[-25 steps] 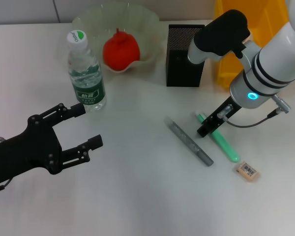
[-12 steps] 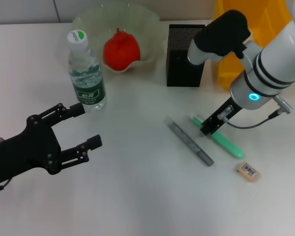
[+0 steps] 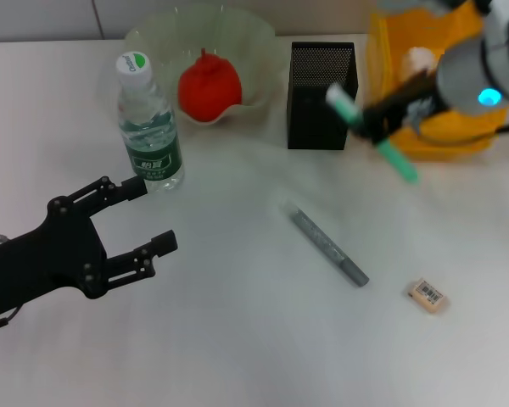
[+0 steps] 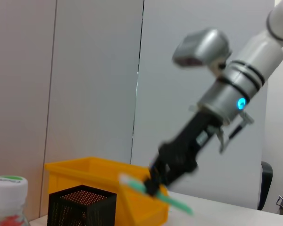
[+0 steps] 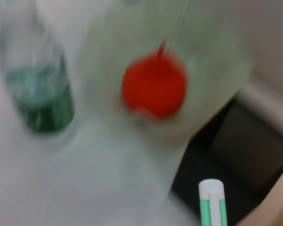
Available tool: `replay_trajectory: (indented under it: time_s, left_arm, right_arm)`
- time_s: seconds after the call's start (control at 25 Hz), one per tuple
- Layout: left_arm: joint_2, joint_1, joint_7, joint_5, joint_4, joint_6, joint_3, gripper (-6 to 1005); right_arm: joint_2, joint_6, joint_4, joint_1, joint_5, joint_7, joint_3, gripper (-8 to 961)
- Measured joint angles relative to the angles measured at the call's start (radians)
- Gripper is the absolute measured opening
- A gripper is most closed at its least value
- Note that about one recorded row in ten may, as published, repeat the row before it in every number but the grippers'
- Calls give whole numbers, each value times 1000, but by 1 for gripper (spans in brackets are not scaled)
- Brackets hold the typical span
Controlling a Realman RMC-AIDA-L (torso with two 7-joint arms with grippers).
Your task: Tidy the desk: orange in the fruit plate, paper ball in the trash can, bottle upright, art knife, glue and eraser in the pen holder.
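Right tool [image 3: 375, 119] is gripping a green-and-white glue stick [image 3: 371, 134], holding it tilted in the air just beside the pen holder [image 3: 321, 83], on its 3 o'clock side, in front of the trash can [image 3: 388, 51]. In the left wrist view the same stick [image 4: 153, 192] is hanging tilted just beside the mesh cup's [image 4: 81, 207] rim.

Left tool [image 3: 148, 216] is hovering at 8 o'clock over the bench [image 3: 237, 339], fingers spread wide, holding nothing.

Orange [image 3: 209, 85] is sitting in the fruit plate [image 3: 153, 34] at 12 o'clock. Bottle [image 3: 148, 125] is standing upright just beside the plate, at its 7 o'clock. Paper ball [image 3: 419, 58] is showing as a white lump inside the yellow bin. Grey art knife [image 3: 328, 242] is lying flat near centre. Eraser [image 3: 427, 294] is lying at 4 o'clock, apart from the knife.
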Motion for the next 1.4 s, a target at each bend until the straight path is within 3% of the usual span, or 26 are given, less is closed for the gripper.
replay_trajectory:
  time_s: [0.12, 0.16, 0.28, 0.36, 0.44, 0.56, 0.76, 0.96, 1.4]
  left_arm:
    - [0, -1, 0, 0, -3, -1, 0, 817]
    - [0, -3, 0, 0, -11, -3, 0, 818]
    - [0, -3, 0, 0, -13, -3, 0, 818]
    - [0, -4, 2, 0, -23, -5, 0, 818]
    - [0, -4, 4, 0, -27, -6, 0, 818]
    - [0, -4, 5, 0, -28, -10, 0, 817]
    - [0, -5, 5, -1, -30, -12, 0, 816]
    - [0, -10, 5, -11, -39, -12, -2, 817]
    - [0, -11, 1, -15, -42, -12, -2, 818]
  right_arm:
    - [1, 105, -86, -53, 2, -29, 7, 173]
    - [1, 204, -100, -76, 5, -48, 3, 175]
    - [2, 312, -78, -89, 8, -62, -6, 181]
    - [1, 442, -5, -83, 41, -82, -19, 185]
    - [1, 476, 20, -80, 64, -101, -20, 189]
    - [1, 619, 148, -59, 235, -235, -21, 195]
    - [3, 747, 317, -16, 413, -407, -21, 205]
    - [4, 858, 443, 15, 539, -543, -23, 216]
    - [5, 880, 532, 33, 632, -633, -32, 238]
